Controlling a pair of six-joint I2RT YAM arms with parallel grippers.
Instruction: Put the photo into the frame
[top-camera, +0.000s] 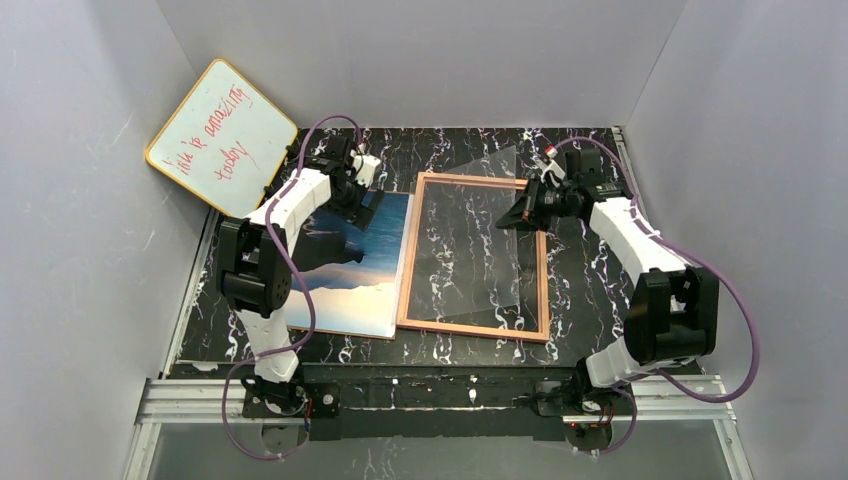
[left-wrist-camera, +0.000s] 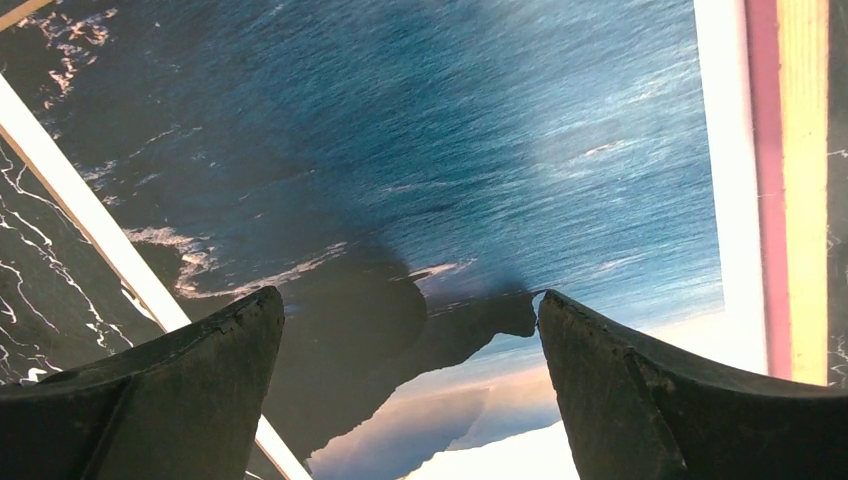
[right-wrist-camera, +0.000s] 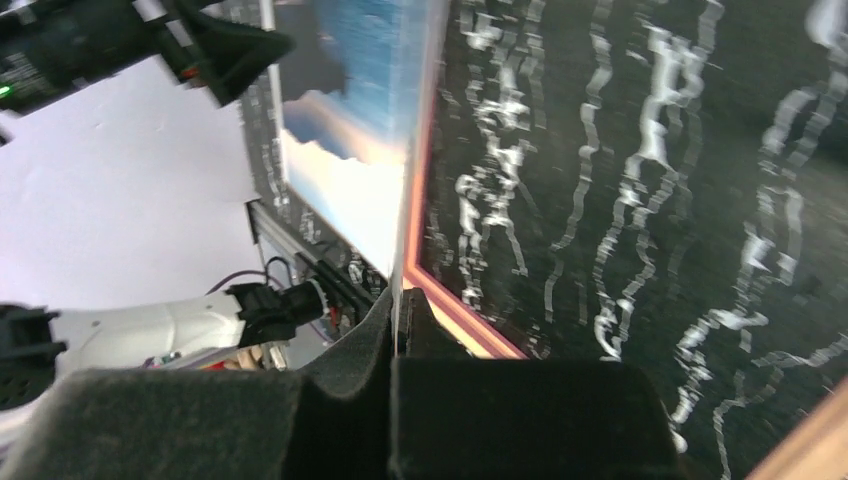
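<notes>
Top view, left: Your left gripper (top-camera: 367, 210) hangs wide open and empty over the far end of the large rectangular photo of blue sea and peach sky (top-camera: 355, 270). The photo lies face up on the black marble-patterned table (top-camera: 590, 290), its right edge against the thin rectangular pink-and-wood frame (top-camera: 470, 328).
Top view, right: Your right gripper (top-camera: 515, 213) is clamped on the clear pane (top-camera: 470, 240), which is tilted up over the frame.
Left wrist view: Only here do you see the spread fingers clear of the print, and the frame rail just beside its white border.
Right wrist view: Only here is the pinch on the pane's thin edge plain.
Step in hand: Probably laying the pane into the frame. Lower the pane flat first, then grip the print by an edge, and slide it in flat without creasing it.
</notes>
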